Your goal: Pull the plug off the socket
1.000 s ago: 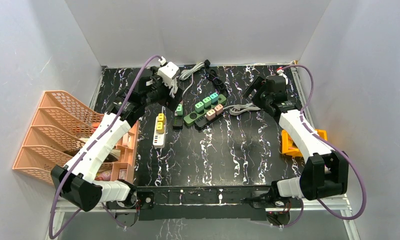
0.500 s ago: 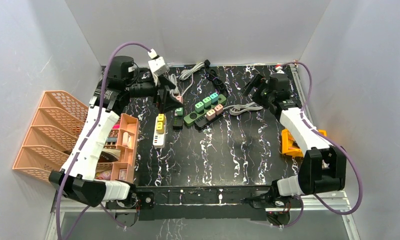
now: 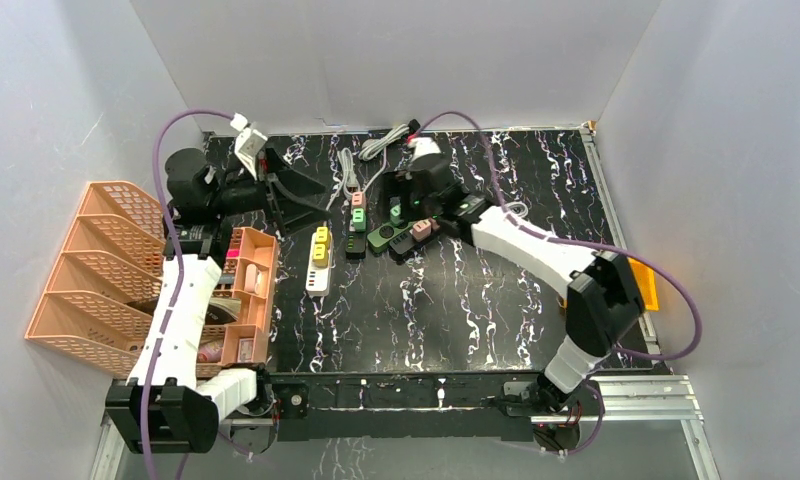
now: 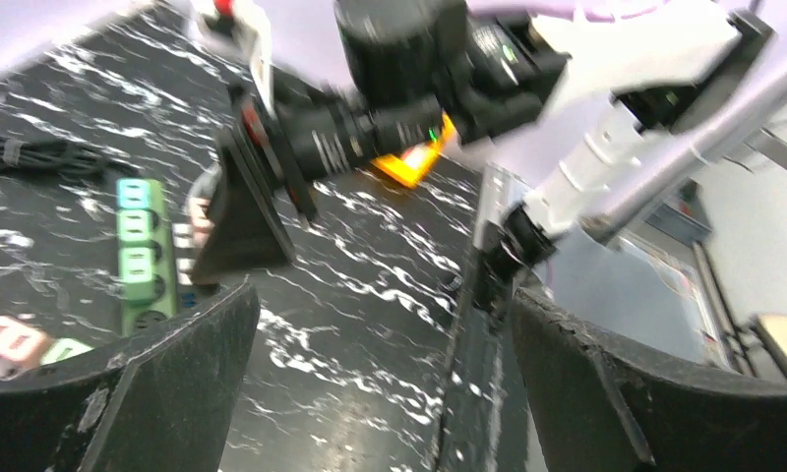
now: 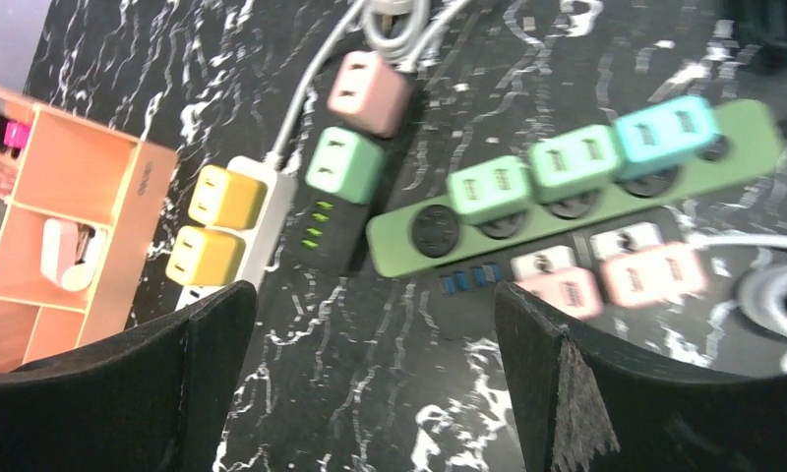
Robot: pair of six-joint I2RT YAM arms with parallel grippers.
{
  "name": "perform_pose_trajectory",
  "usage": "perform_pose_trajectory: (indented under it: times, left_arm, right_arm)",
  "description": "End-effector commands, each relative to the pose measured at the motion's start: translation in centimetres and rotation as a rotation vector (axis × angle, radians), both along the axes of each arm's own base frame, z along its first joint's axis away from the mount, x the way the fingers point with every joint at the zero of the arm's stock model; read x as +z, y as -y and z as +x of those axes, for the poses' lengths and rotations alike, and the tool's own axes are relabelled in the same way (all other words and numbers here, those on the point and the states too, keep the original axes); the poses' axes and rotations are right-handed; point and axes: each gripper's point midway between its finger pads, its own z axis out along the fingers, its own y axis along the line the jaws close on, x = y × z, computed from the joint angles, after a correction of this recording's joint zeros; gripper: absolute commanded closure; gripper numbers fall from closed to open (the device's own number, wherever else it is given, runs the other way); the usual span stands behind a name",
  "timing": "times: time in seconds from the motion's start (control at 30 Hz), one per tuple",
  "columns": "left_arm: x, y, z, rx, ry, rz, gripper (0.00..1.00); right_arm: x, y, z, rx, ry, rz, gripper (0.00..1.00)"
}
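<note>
Jaws of our right gripper (image 5: 372,295) gape empty over green plastic power strip (image 5: 394,251), still sweeping left, we judge, toward black strip with pink and mint-green plugs on black marbled worktop (image 5: 370,423). Our left gripper (image 3: 301,195): jaws wide, parked aside for room.

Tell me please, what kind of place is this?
Probably a robot test cell in a lab: plain white walls enclose a black marbled table holding a green power strip and an orange file rack.
</note>
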Motion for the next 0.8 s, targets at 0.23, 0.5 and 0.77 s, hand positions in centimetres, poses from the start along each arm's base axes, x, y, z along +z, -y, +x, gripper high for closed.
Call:
perform_pose_trajectory:
  times: [0.23, 0.5, 0.77]
  left_arm:
    - [-0.8, -9.1, 11.6, 0.883, -0.155, 0.051, 0.02]
    - [1.7, -9.6, 11.2, 0.808, 0.291, 0.24, 0.01]
    - [-0.3, -12.3, 12.0, 0.804, 0.136, 0.666, 0.02]
  right_arm:
    - [-3.4, -10.8, -3.1, 0.075, 0.049, -0.115, 0.02]
    - [-4.8, -13.5, -4.7, 0.141, 0.016, -0.116, 0.02]
    - [-5.9, -11.9, -5.1, 0.12, 0.013, -0.157, 0.02]
